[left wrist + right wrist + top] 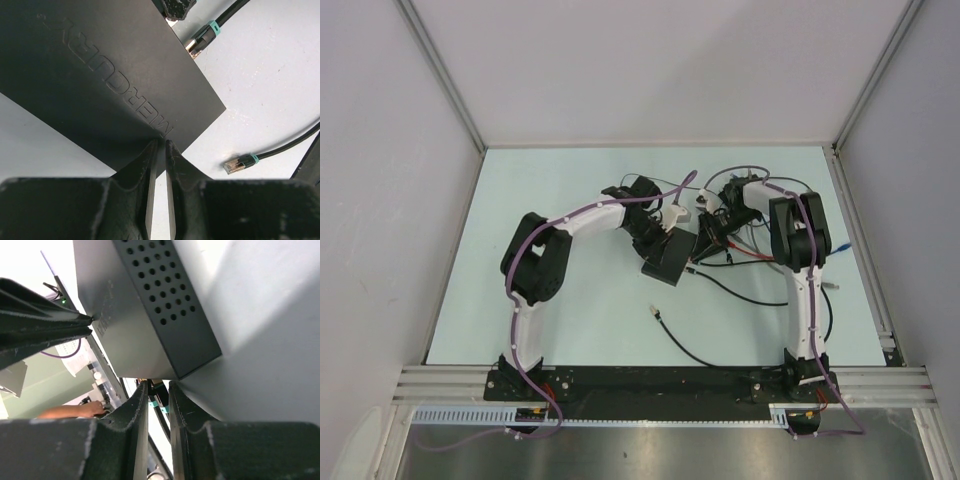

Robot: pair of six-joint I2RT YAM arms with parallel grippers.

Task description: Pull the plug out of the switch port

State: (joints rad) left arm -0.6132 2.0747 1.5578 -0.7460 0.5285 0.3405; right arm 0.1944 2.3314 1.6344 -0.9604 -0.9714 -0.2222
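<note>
The black box (670, 262) should be braced by the left gripper (160, 145), whose jaws are drawn nearly together at the box's near edge; whether it is pinched cannot be told. At the box's right edge the plug (157, 401) is pinched by the right gripper (157, 385). It is best drawn straight out of the switch port, hidden there

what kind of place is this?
Looks like a lab robot test cell: pale table walled by plain white panels, two arms bolted at its near edge, a black network switch with loose Ethernet cables.
</note>
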